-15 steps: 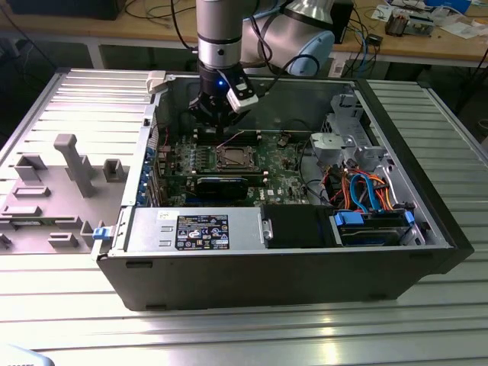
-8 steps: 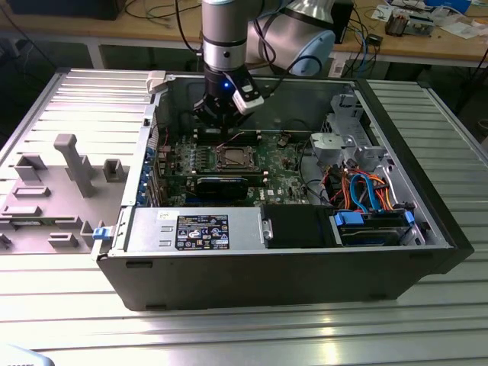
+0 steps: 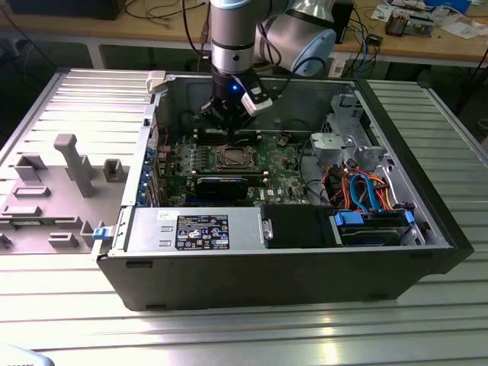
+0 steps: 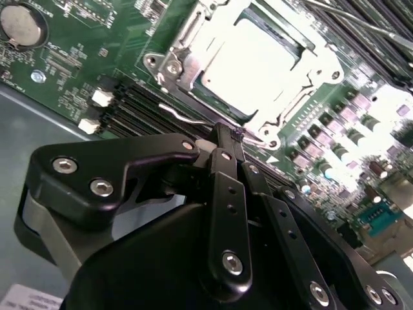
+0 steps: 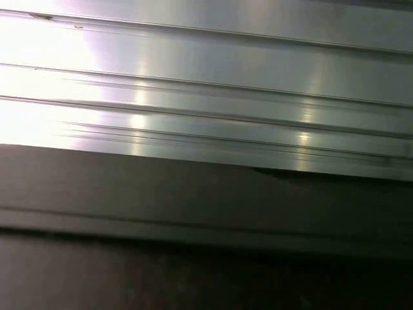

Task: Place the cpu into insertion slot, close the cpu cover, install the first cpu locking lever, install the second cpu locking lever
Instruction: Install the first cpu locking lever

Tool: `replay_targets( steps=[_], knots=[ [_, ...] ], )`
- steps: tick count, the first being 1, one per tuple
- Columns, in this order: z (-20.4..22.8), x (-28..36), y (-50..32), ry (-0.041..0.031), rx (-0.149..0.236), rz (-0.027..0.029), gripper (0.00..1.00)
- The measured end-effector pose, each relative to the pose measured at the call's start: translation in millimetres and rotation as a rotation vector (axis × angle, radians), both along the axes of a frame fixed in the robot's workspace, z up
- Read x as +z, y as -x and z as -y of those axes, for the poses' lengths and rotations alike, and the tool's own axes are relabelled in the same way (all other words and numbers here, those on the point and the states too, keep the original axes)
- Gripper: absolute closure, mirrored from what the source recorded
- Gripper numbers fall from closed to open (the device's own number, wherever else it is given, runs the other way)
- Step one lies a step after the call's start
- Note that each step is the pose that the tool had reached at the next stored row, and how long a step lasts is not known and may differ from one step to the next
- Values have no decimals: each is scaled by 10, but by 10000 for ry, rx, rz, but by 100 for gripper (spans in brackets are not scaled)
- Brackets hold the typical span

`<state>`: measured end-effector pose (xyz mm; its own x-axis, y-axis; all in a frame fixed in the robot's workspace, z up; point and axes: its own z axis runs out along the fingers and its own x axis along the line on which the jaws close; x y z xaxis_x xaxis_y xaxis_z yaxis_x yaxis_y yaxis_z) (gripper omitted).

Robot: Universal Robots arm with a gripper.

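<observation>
You see a ribbed aluminium tabletop point(image 3: 69, 320) carrying an open black computer case point(image 3: 305, 267), lying on its side. Inside it lies a green motherboard point(image 3: 278, 179) with a long black graphics card point(image 3: 223, 185) and a tangle of orange and blue cables point(image 3: 366, 191) toward the exterior view's right. The arm point(image 3: 232, 38), a smooth grey cylinder, reaches down into the case. Its hand point(image 4: 227, 139), matte black with bolted linkages, hangs just beside the socket, fingers drawn together. The cpu cover point(image 4: 193, 29), a shiny silver frame, lies flat over the socket. The cpu point(image 4: 248, 68), dull silver and square, sits seated in its window. A thin wire locking lever point(image 4: 184, 115) lies between the hand and the socket.
</observation>
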<state>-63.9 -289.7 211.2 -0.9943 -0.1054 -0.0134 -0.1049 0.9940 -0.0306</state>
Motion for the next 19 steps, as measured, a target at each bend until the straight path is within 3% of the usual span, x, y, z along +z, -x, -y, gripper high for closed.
replay_targets(
  steps=[11,19],
  knots=[
    [-4,-70,-149,0,278,-1,89],
    [-4,-100,-190,2,277,-4,89]
  ],
)
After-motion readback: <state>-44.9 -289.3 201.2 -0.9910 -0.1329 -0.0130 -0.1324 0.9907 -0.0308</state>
